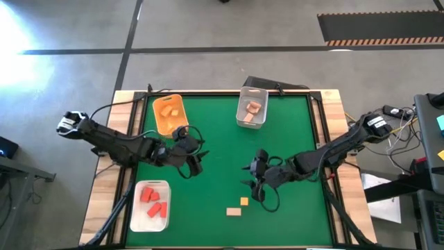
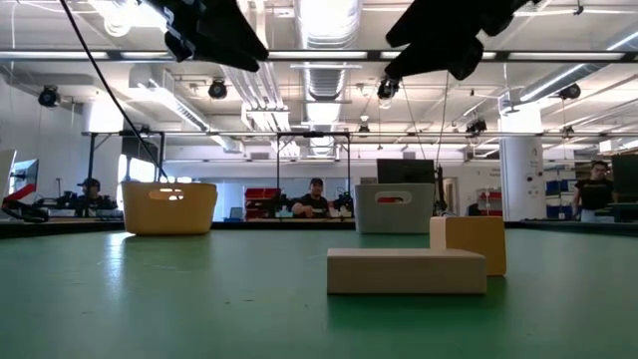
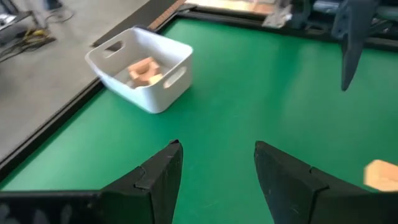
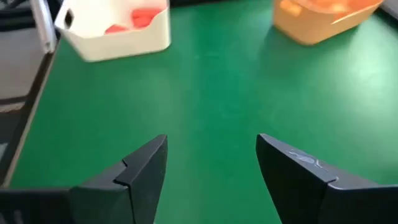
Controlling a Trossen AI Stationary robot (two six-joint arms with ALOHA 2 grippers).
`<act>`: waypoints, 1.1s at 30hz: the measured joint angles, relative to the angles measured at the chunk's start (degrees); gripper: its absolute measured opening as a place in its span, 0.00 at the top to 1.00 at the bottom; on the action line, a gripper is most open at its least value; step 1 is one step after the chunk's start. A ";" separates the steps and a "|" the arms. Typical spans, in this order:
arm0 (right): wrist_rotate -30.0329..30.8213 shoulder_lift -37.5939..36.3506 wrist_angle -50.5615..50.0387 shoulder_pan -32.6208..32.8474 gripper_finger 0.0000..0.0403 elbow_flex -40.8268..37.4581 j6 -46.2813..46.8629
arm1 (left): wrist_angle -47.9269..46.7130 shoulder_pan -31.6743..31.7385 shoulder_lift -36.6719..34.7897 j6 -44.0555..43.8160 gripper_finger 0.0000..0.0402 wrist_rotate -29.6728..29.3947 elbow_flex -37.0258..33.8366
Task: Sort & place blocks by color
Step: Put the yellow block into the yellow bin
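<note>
Tan block (image 2: pixel 406 270) beneath raised grippers

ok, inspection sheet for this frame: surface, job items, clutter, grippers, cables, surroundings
Surface: green mat on a wood-edged table.
Job's things: tan block and yellow-orange block loose on the mat; yellow-orange blocks in the orange bin, tan blocks in the clear bin, red blocks in the white bin.
Clutter: nothing seen.
Grippers: left gripper and right gripper both open and empty over the mat.
Cables: wires run along both arms; loose bundle off the table's right edge.
Surroundings: people seated in the room behind.
</note>
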 joint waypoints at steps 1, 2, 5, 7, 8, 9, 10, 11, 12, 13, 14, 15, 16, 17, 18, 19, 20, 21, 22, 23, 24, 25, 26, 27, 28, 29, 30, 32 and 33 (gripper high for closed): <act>0.02 0.75 -1.30 0.81 0.42 0.96 0.75 | 1.26 -0.60 0.00 0.18 0.55 0.01 -0.45; 0.03 1.57 -2.72 1.53 0.42 2.13 1.11 | 2.22 -1.12 0.00 0.19 0.55 0.01 -0.73; -0.01 4.40 -7.11 3.71 0.42 5.92 2.48 | 4.06 -2.36 0.00 0.22 0.55 -0.01 -1.33; -0.02 6.75 -11.07 5.08 0.42 9.05 3.47 | 5.48 -2.98 0.00 0.29 0.55 -0.01 -2.06; -0.01 8.08 -13.42 5.75 0.42 10.70 3.89 | 6.20 -3.23 0.00 0.32 0.55 -0.01 -2.47; -0.01 9.39 -16.23 6.34 0.42 12.40 4.49 | 7.03 -3.36 0.00 0.37 0.55 -0.01 -2.86; -0.01 10.83 -18.95 6.89 0.42 14.07 5.42 | 7.55 -3.51 0.00 0.70 0.55 -0.01 -3.23; 0.00 12.31 -21.38 7.39 0.42 15.78 6.67 | 7.94 -3.55 0.00 1.31 0.55 0.01 -3.57; -0.01 13.81 -23.69 7.86 0.42 17.38 7.98 | 8.08 -3.60 0.00 1.63 0.55 0.01 -3.70; -0.05 15.22 -26.19 8.32 0.42 18.80 9.31 | 8.12 -3.60 0.00 1.69 0.55 0.01 -3.80; -0.03 16.68 -28.62 8.77 0.42 20.15 10.79 | 8.12 -3.60 0.00 1.71 0.55 0.01 -3.86; -0.02 18.04 -30.69 9.23 0.42 21.39 12.02 | 8.13 -3.60 0.00 1.81 0.55 0.01 -3.86; -0.03 19.36 -32.46 9.67 0.42 22.52 13.35 | 8.14 -3.60 0.00 2.19 0.55 0.01 -3.88; -0.02 20.68 -34.15 10.06 0.42 23.50 14.73 | 8.14 -3.58 0.00 2.88 0.55 0.01 -3.91; -0.02 21.67 -35.27 10.44 0.42 24.28 15.94 | 8.14 -3.58 0.00 3.34 0.55 0.01 -3.91; -0.03 22.62 -36.06 10.83 0.42 24.95 17.00 | 8.14 -3.58 0.00 3.84 0.55 0.01 -3.91; -0.28 23.34 -36.33 11.19 0.42 25.38 17.65 | 8.14 -3.58 0.00 4.27 0.55 0.01 -3.91; -0.97 23.92 -36.31 11.42 0.42 25.72 18.25 | 8.14 -3.58 0.00 4.60 0.55 0.01 -3.91; -1.57 24.32 -36.23 11.75 0.42 26.03 18.75 | 8.14 -3.58 0.00 4.89 0.55 0.01 -3.91; -2.18 24.69 -36.09 11.96 0.42 26.29 19.34 | 8.14 -3.58 0.00 5.36 0.55 0.01 -3.93; -2.73 24.89 -36.00 12.12 0.41 26.41 19.93 | 8.14 -3.58 0.00 5.77 0.55 0.01 -3.93; -2.90 24.98 -35.99 12.43 0.40 26.43 20.19 | 8.14 -3.58 0.00 5.95 0.55 0.01 -3.93; -2.93 25.01 -35.99 12.74 0.39 26.43 20.22 | 8.12 -3.58 0.00 6.01 0.55 0.01 -3.93; -2.87 25.01 -35.88 13.02 0.37 26.36 20.19 | 8.14 -3.58 0.00 6.07 0.55 0.01 -3.93; -2.72 24.99 -35.80 13.28 0.35 26.16 20.19 | 8.13 -3.58 0.00 6.34 0.55 0.01 -3.93; -2.61 24.99 -35.93 13.51 0.34 25.99 20.19 | 8.14 -3.58 0.00 7.13 0.55 0.01 -3.93; -2.57 24.99 -35.99 13.64 0.32 25.88 20.19 | 8.14 -3.58 0.00 7.91 0.55 0.01 -3.93; -2.58 24.99 -35.72 13.87 0.29 25.82 20.18 | 8.12 -3.58 0.00 9.17 0.55 0.01 -3.93; -2.56 24.99 -35.41 13.92 0.27 25.82 20.18 | 8.12 -3.58 0.00 9.25 0.55 0.01 -3.93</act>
